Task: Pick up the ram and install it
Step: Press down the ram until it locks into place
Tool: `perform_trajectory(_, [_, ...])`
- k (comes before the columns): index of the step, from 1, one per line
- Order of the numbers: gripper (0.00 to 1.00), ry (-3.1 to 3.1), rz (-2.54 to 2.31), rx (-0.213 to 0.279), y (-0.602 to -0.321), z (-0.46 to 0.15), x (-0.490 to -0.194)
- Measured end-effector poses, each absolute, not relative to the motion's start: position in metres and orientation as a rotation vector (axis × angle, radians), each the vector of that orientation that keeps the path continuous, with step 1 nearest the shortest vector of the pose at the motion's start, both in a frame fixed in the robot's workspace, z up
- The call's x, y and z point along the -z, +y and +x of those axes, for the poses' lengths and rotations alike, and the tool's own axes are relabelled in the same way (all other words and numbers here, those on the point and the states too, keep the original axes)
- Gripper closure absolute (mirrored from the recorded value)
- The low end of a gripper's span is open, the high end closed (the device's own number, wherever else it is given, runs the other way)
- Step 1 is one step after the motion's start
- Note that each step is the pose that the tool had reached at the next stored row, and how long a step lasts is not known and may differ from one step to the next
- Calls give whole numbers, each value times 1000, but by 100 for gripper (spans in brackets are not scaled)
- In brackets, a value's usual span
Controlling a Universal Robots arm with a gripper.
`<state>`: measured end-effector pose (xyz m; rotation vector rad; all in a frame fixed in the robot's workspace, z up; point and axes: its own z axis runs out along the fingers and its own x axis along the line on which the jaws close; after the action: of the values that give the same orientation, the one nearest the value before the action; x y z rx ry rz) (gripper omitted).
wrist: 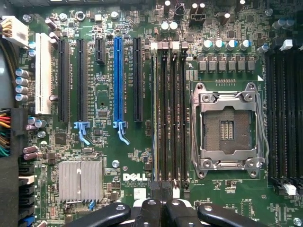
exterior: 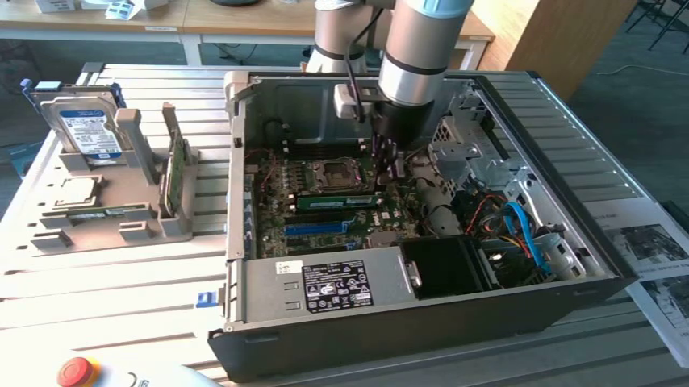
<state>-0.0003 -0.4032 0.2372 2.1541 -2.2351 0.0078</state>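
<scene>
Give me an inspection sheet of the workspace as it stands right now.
Surface: slatted metal table carrying the open PC case and a grey parts fixture.
Job's things: the ram stands on edge in a slot beside the empty CPU socket; cannot tell whether it is fully seated.
Clutter: hard drive and a broad green card upright in the fixture; printed sheets beside the case.
Grippers: gripper shut, over the memory slots; cannot tell whether it touches the ram.
Cables: blue cable inside the case, apart from the slots.
Surroundings: red stop button at the table edge.
</scene>
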Motion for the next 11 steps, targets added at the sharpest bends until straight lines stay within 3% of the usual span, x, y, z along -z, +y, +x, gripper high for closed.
perform_trajectory(11, [90,-2235,2154,-8,-403,0,-248])
